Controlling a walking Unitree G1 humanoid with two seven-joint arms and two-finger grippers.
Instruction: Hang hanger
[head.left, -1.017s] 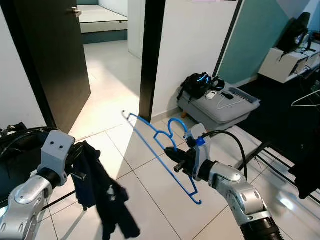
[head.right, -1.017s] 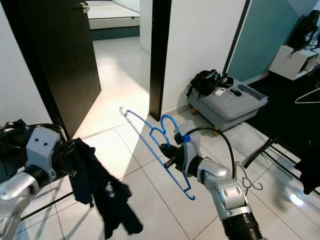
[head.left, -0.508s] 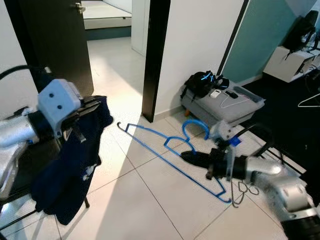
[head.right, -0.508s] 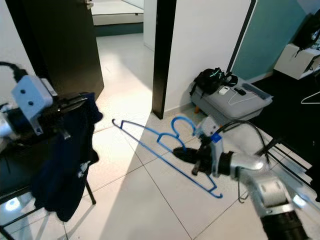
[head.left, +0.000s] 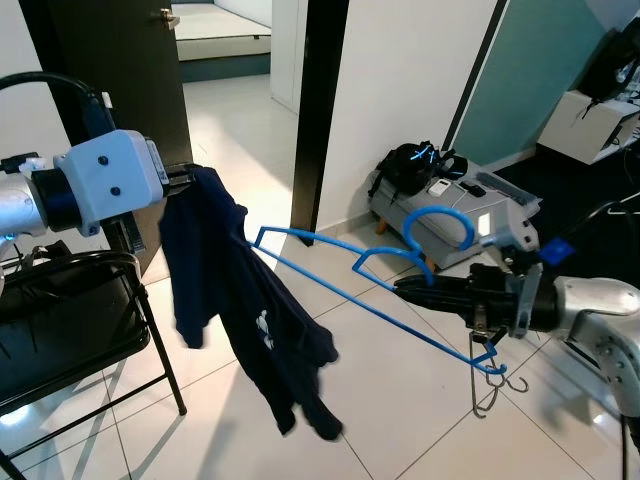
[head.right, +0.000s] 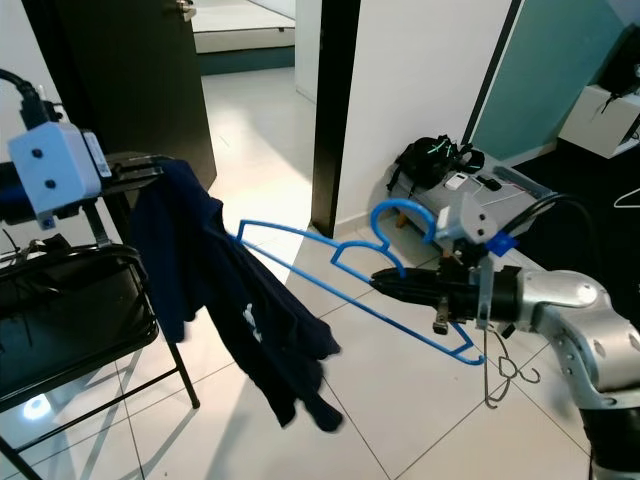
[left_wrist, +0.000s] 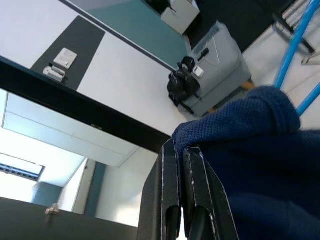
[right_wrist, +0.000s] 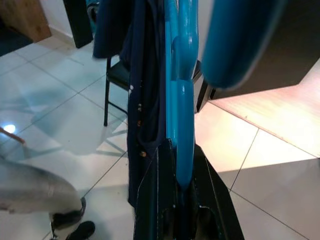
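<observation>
A dark blue garment (head.left: 245, 330) hangs in the air beside a black chair (head.left: 70, 310), pinched at its top edge by the left gripper (head.left: 185, 180), whose fingers are clamped on the cloth. The right gripper (head.left: 420, 290) is closed on a blue hanger (head.left: 340, 285) just under its hook. The hanger's long axis runs from that gripper toward the garment, its far end touching or just entering the cloth near the left gripper.

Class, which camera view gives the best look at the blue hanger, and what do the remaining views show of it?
The right eye view shows the blue hanger best: hook, shoulders and bottom bar, held by the right gripper, one end reaching the dark garment. The left eye view is nearly as good. The right wrist view shows it edge-on between the fingers; the left wrist view catches two blue bars.
</observation>
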